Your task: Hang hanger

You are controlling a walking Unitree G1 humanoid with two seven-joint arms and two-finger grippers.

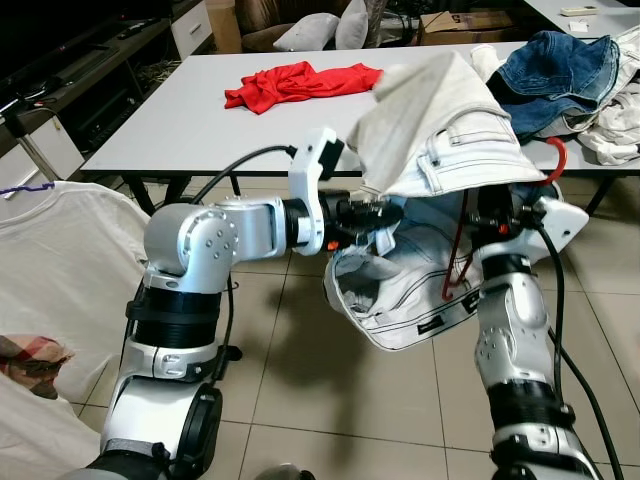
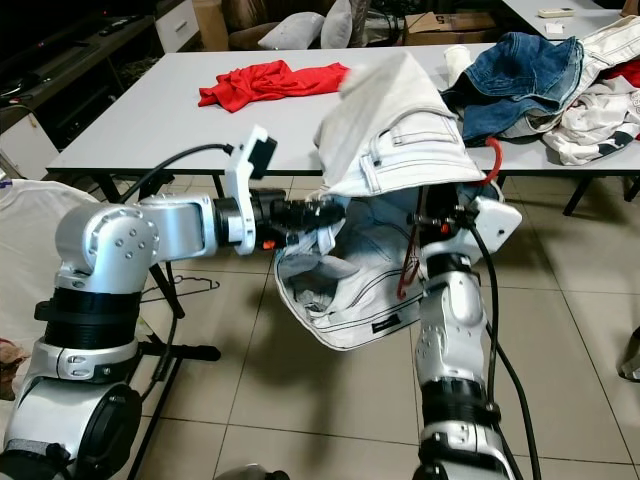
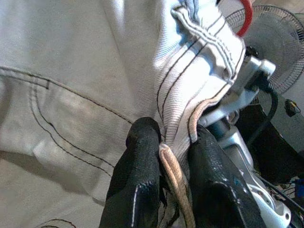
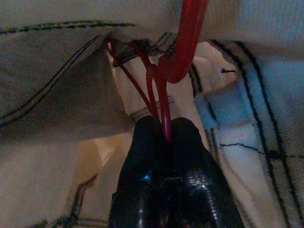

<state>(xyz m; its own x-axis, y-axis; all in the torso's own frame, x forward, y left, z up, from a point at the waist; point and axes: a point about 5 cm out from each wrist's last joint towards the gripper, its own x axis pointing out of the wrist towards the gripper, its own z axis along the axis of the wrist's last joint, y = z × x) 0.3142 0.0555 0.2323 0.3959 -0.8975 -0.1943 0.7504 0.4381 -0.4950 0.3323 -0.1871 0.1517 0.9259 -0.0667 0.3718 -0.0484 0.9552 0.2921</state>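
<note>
A pair of pale, almost white jeans (image 1: 430,140) hangs draped over a red hanger (image 1: 556,160) in front of me, above the tiled floor. My right gripper (image 4: 165,137) is shut on the hanger's thin red wires just below its hook (image 4: 183,42); the cloth hides most of it in the eye views. My left gripper (image 1: 385,215) reaches in from the left and is shut on a seamed edge of the jeans (image 3: 85,71), with the hem pinched between its fingers (image 3: 137,161). The lower part of the jeans sags open beneath both grippers.
A grey table (image 1: 180,120) stands just behind, carrying a red shirt (image 1: 300,82) and a heap of blue denim and white clothes (image 1: 555,70). A white garment (image 1: 60,260) hangs at my left. A fan (image 3: 278,52) stands beyond my right arm.
</note>
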